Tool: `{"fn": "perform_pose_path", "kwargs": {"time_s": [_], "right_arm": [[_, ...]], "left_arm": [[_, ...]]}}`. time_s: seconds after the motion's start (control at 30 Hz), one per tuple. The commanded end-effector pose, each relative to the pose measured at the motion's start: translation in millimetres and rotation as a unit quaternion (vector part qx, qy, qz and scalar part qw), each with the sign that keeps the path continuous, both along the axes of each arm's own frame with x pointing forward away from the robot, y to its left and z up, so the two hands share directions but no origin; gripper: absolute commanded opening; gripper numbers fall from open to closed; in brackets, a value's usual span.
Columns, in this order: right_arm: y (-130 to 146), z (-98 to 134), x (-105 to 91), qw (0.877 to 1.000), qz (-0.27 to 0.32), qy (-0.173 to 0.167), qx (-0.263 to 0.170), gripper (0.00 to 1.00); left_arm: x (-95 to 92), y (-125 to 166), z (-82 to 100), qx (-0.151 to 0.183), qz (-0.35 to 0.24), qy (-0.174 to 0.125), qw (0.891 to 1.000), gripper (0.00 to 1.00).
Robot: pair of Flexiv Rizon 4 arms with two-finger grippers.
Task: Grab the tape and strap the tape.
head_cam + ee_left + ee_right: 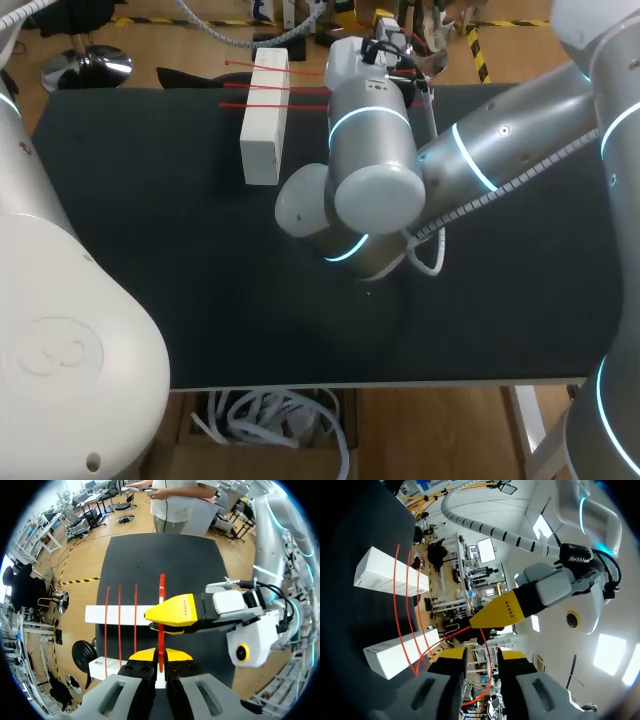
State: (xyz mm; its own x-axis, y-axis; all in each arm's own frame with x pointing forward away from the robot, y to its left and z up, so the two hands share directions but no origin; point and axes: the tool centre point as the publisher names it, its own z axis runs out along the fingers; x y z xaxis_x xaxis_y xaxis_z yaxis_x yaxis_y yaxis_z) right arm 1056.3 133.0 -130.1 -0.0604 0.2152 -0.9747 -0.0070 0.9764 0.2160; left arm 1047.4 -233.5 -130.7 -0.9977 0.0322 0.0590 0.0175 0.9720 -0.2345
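Note:
A long white box [264, 115] lies on the black table [150, 260] with three red tape strips [300, 86] laid across it. In the left wrist view the box [120, 615] lies just ahead of my left gripper [161, 656], which is shut on a fourth red tape strip [161, 592] running forward over the box's end. My right gripper [152, 624] crosses that strip from the side. Its fingers stand apart in its own view [482, 656], with the red tape [490, 672] passing between them. My left gripper [479, 625] is close ahead of it.
My right arm [370, 190] reaches in from the right, its big elbow over the table's middle, partly hiding the right gripper in the head view. Bare table lies to the left of the box and along the front edge.

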Motion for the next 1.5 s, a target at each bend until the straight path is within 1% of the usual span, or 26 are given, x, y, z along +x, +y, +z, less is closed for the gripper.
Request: {"fn": "perform_pose_path", "kwargs": {"time_s": [0.03,0.13,0.2,0.27,0.37,0.5,0.53,0.6,0.73,0.87,0.97,1.03,1.13,1.2,1.33,1.43,1.5], "right_arm": [[-3.4,2.3,-0.8,1.000,0.003,0.005,0.001,0.35],[-6.3,-0.2,-1.8,1.000,0.004,0.008,0.003,0.42],[-8.8,-1.5,-3.4,1.000,0.006,0.009,0.004,0.43],[-12.5,-2.6,-5.0,1.000,0.008,0.011,0.005,0.48],[-18.3,-3.5,-9.2,1.000,0.015,0.016,0.004,0.45],[-27.7,-5.0,-18.5,0.999,0.027,0.021,0.003,0.49],[-30.4,-6.1,-21.2,0.999,0.031,0.025,0.004,0.47],[-34.8,-9.4,-27.9,0.999,0.042,0.033,0.002,0.44],[-45.2,-16.2,-44.9,0.997,0.066,0.050,-0.002,0.45],[-61.7,-26.8,-60.1,0.994,0.088,0.067,-0.016,0.47],[-80.5,-34.0,-65.8,0.993,0.091,0.077,-0.026,0.47],[-96.0,-37.0,-64.5,0.992,0.085,0.082,-0.030,0.48],[-123.4,-40.0,-55.4,0.994,0.062,0.087,-0.035,0.50],[-143.0,-42.2,-45.1,0.994,0.043,0.088,-0.038,0.50],[-163.4,-46.8,-25.1,0.995,0.029,0.092,-0.029,0.50],[-168.1,-44.6,-12.8,0.996,0.030,0.087,-0.013,0.61],[-168.6,-44.2,-7.5,0.996,0.028,0.087,-0.012,0.67]], "left_arm": [[0.0,-0.2,1.0,0.002,0.001,0.000,1.000,0.00],[0.0,-0.2,1.0,0.002,0.001,0.000,1.000,0.00],[0.0,-0.2,1.0,0.002,0.001,0.000,1.000,0.00],[0.0,-0.2,1.0,0.002,0.001,0.000,1.000,0.00],[0.0,-0.2,1.0,0.002,0.001,0.000,1.000,0.00],[0.0,-0.2,1.0,0.002,0.001,0.000,1.000,0.00],[0.0,-0.2,1.0,0.002,0.001,0.000,1.000,0.00],[0.0,-0.2,1.0,0.002,0.001,0.000,1.000,0.00],[0.0,-0.2,1.0,0.002,0.001,0.000,1.000,0.00],[0.0,-0.2,1.0,0.002,0.001,0.000,1.000,0.00],[0.0,-0.2,1.0,0.002,0.001,0.000,1.000,0.00],[0.0,-0.2,1.0,0.002,0.001,0.000,1.000,0.00],[0.0,-0.2,1.0,0.002,0.001,0.000,1.000,0.00],[0.0,-0.2,1.0,0.002,0.001,0.000,1.000,0.00],[0.0,-0.2,1.0,0.002,0.001,0.000,1.000,0.00],[0.0,-0.2,1.0,0.002,0.001,0.000,1.000,0.00],[0.0,-0.2,1.0,0.002,0.001,0.000,1.000,0.00]]}}
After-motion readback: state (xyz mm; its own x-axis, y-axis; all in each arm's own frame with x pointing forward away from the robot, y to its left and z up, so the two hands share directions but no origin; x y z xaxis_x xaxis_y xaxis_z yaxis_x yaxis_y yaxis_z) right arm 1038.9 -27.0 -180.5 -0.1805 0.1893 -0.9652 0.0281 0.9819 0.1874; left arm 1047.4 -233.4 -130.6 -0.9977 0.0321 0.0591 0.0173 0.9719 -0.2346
